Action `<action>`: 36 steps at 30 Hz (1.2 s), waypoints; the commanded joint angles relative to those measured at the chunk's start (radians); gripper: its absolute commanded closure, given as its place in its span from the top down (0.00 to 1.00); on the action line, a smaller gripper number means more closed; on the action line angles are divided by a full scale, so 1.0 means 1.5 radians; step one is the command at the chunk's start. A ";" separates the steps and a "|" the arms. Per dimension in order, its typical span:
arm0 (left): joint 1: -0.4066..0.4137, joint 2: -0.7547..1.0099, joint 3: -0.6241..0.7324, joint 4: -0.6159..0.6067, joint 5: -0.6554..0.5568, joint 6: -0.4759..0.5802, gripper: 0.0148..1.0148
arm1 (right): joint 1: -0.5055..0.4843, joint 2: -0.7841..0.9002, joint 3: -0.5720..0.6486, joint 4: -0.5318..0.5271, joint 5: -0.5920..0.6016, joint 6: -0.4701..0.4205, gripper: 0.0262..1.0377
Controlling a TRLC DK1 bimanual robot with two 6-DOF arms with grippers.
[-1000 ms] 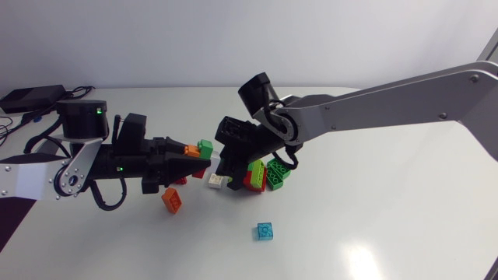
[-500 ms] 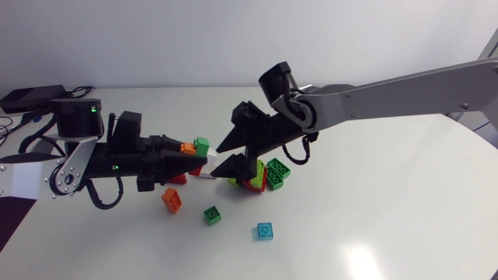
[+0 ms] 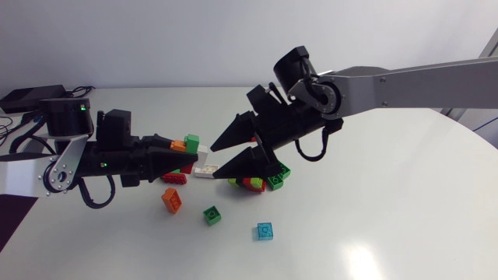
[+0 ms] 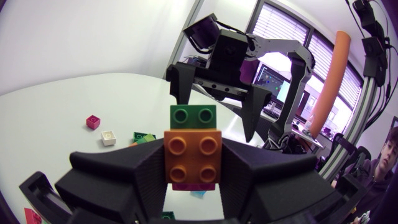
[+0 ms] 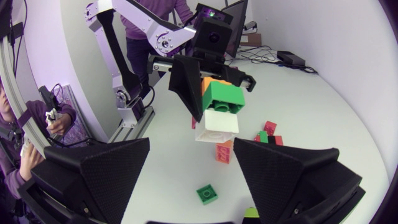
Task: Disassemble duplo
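My left gripper (image 3: 173,150) is shut on a small duplo stack (image 3: 187,145): a green brick (image 4: 193,114) on an orange brick (image 4: 193,157), with a magenta piece under them. The stack is held above the table. My right gripper (image 3: 214,162) stands wide open just ahead of the stack, holding nothing, with one finger (image 4: 180,87) on either side ahead of the stack. In the right wrist view the green brick (image 5: 222,96) shows beyond the open fingers (image 5: 93,174), and a white brick (image 5: 216,126) sits right below it; I cannot tell whether they are joined.
Loose bricks lie on the table: white (image 3: 206,170), red (image 3: 174,178), orange (image 3: 172,199), green (image 3: 212,215) and blue (image 3: 265,231). A pile of red and green bricks (image 3: 261,179) sits under my right arm. A black box (image 3: 31,98) stands at the far left.
My right gripper opened and drew back and upward from the stack. A green brick dropped onto the table in front. My left gripper pulled slightly left, still holding the stack.
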 commanded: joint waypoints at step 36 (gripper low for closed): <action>-0.062 -0.019 -0.014 -0.002 0.019 0.021 0.28 | 0.014 0.100 0.084 -0.086 -0.004 0.044 0.69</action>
